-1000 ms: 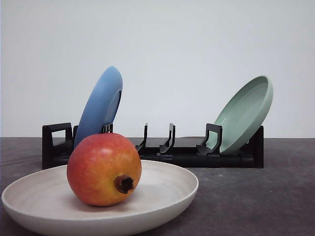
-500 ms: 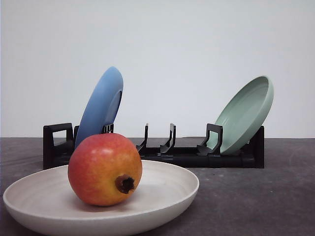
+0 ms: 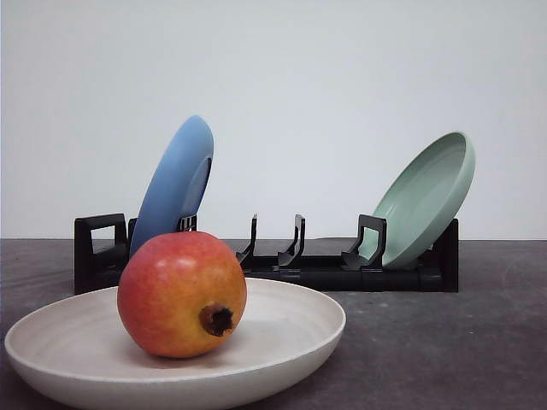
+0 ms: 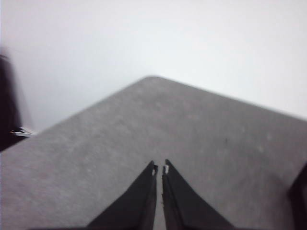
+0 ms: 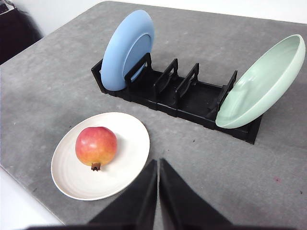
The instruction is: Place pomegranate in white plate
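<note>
The pomegranate (image 3: 181,294) sits inside the white plate (image 3: 291,342) on the bench (image 5: 43,96), so the job looks done, and the left tool (image 4: 159,168) and right tool (image 5: 158,163) are closed on nothing.

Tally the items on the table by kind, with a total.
Plates: 3 (white plate, blue plate, pale green plate)
Fruit: 1 (pomegranate, lying in the white plate)
Racks: 1 (black dish rack)
Total: 5
</note>
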